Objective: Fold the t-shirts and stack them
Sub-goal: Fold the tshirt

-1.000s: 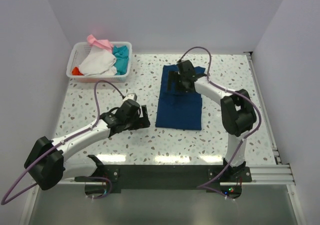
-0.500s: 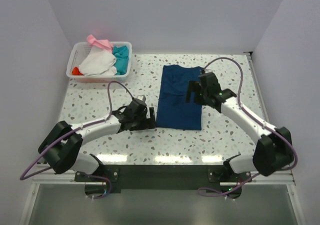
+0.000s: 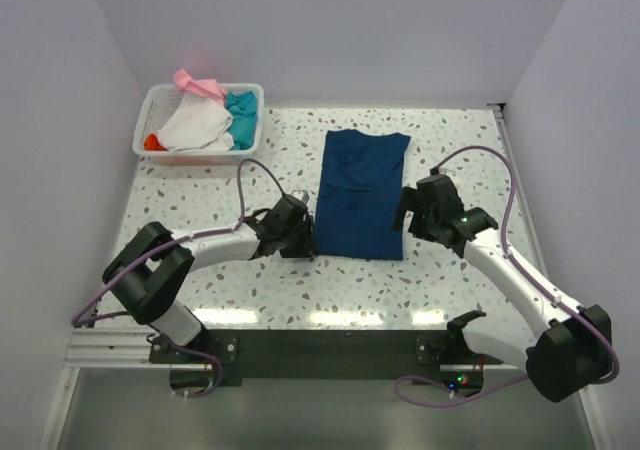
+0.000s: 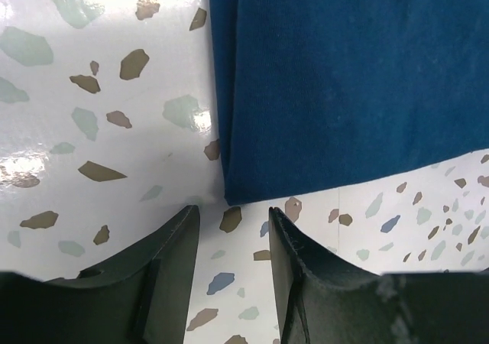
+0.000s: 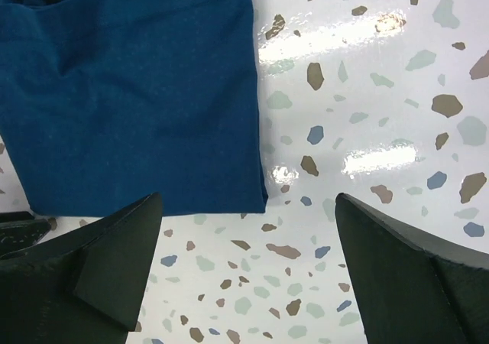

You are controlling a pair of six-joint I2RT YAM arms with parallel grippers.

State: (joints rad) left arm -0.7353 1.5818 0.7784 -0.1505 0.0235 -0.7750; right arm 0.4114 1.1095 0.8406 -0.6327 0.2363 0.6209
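The folded t-shirt is mid-table. Basket far left, heap of t-shirts in it. Left gripper just left of the folded t-shirt's near-left corner. Right gripper just right of its right edge, toward the near end.

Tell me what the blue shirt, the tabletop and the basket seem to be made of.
Blue shirt: soft matte knit cloth, likely cotton; it lies limp, with creases and folded edges.
Tabletop: glossy terrazzo-look surface, and whether it is stone or laminate is unclear; speckled chips and bright glare.
Basket: apparently rigid white plastic; slotted walls.
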